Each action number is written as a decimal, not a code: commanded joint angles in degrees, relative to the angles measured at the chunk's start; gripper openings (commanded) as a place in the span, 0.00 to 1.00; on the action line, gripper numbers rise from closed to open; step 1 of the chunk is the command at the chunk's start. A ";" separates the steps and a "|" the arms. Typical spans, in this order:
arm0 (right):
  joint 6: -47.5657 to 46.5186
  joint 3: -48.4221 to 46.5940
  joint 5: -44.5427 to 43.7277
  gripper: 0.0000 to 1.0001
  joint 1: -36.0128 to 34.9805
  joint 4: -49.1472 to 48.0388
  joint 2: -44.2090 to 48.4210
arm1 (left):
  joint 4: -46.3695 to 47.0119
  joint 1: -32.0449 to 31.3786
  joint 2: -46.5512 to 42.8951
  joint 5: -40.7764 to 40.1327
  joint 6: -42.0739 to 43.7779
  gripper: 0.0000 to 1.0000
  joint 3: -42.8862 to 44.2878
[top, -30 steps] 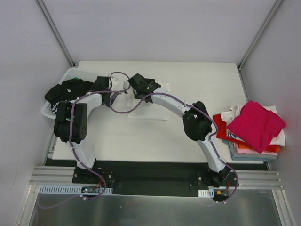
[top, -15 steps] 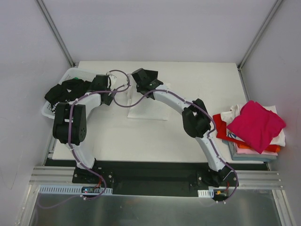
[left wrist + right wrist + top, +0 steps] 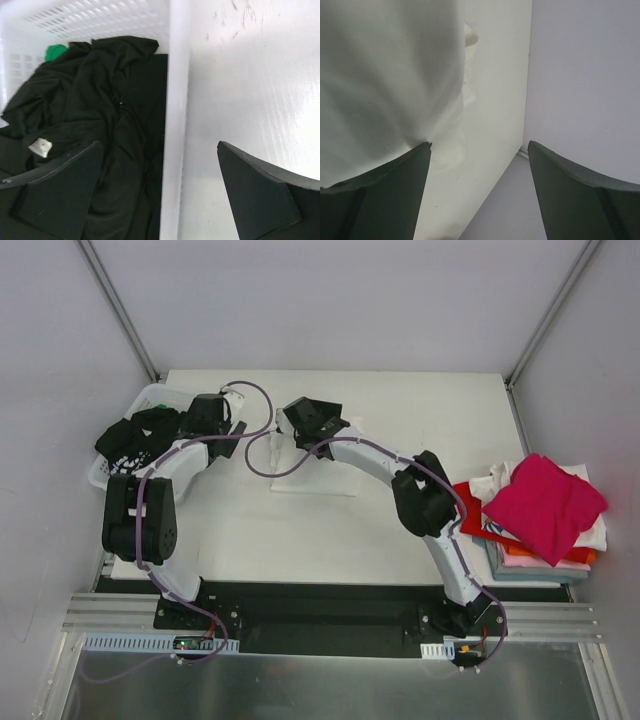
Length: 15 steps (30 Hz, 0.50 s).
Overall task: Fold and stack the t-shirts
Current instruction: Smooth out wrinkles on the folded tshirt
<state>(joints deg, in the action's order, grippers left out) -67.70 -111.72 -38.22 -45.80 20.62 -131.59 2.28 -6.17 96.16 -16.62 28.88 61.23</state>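
In the basket (image 3: pixel 175 75) at left lies the black t-shirt (image 3: pixel 100 100). The left gripper (image 3: pixel 157 150) hovers spread over the rim, and should probably drop inside and pinch one edge. Mid-worktop (image 3: pixel 430 410), the right gripper (image 3: pixel 479 144) hangs spread and empty above the white t-shirt (image 3: pixel 320 478). The black shirt's small tag (image 3: pixel 40 147) is too blurred to read.

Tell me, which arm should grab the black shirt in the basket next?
Left, probably. The left gripper hangs open at the rim of the basket, just above the black shirt. The right gripper is farther off, over the white shirt mid-table.
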 commanded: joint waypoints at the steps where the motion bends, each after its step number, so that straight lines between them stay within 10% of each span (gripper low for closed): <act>1: 4.95 3.17 0.25 0.82 -1.40 1.62 10.12 | -0.17 0.02 -5.72 1.86 -1.20 0.99 -0.85; 15: 5.56 2.21 2.26 0.83 -0.61 1.35 4.68 | -0.53 0.02 -7.92 2.38 -0.67 0.99 -3.58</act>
<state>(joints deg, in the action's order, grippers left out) -64.29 -107.92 -37.06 -46.39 20.93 -126.85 1.83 -6.17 90.72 -15.07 28.91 57.89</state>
